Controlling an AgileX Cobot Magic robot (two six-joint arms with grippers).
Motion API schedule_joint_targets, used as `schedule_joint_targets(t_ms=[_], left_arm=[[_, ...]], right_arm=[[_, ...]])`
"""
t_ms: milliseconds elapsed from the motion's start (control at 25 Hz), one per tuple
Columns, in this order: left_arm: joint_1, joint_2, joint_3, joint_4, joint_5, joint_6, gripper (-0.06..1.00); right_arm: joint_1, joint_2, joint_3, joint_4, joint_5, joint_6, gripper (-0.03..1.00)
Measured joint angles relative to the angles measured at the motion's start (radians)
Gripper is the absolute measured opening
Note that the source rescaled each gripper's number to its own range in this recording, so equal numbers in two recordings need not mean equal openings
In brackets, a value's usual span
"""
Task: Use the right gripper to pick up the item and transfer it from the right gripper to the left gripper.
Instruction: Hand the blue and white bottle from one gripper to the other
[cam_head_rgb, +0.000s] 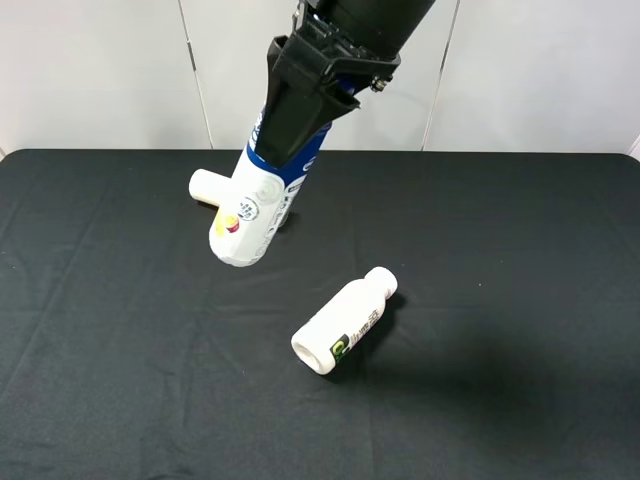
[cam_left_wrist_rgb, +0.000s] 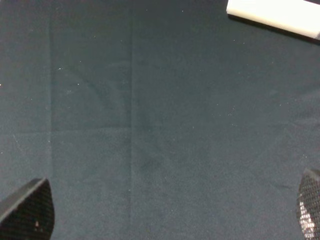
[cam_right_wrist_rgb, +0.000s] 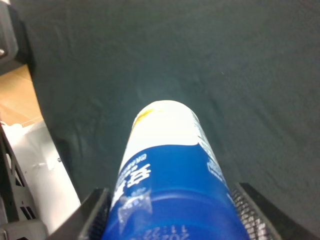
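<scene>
A matte black fabric tablecloth (cam_head_rgb: 520, 260), faintly creased, covers the work surface. At 12 o'clock, flat white wall panels (cam_head_rgb: 100, 70) stand behind it, divided by thin dark slanted seams (cam_head_rgb: 195, 70). Light-brown wooden flooring (cam_right_wrist_rgb: 17, 97) shows beyond the table edge. Lighting is even.

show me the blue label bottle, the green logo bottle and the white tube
blue label bottle (cam_head_rgb: 255, 210), exterior high view, lower body
green logo bottle (cam_head_rgb: 347, 322), exterior high view, mid body
white tube (cam_head_rgb: 208, 184), exterior high view, rounded end
</scene>
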Motion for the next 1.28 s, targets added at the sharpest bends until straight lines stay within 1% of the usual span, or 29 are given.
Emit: schedule_joint_targets(t_ms=[200,320,520,720,880,1000,1280], left_arm=[[0.0,0.0,0.0,-0.003,0.0,0.005,0.93],[0.0,0.018,-0.015,-0.035,0.0,0.043,0.93],[0.0,0.162,-0.104,-0.095,0.0,0.179,0.93],[-0.005,0.316,-0.175,-0.132,-0.011,0.315,0.93],[-0.07,0.404,-0.192,-0.138,-0.064,0.383,0.93],[-0.126,0.462,-0.201,-0.138,-0.079,0.403,0.93],[-0.219,0.581,-0.213,-0.139,-0.184,0.424,0.93]], right_arm=[[0.0,0.0,0.0,0.037,0.0,-0.051,0.04],[0.0,0.0,0.0,0.04,0.0,-0.06,0.04],[0.0,0.0,0.0,0.04,0.0,-0.069,0.04],[0.0,0.0,0.0,0.04,0.0,-0.069,0.04],[-0.003,0.0,0.0,0.041,-0.004,-0.07,0.04],[-0.017,0.0,0.0,0.058,-0.009,-0.071,0.04],[-0.11,0.0,0.0,0.188,-0.012,-0.118,0.04]])
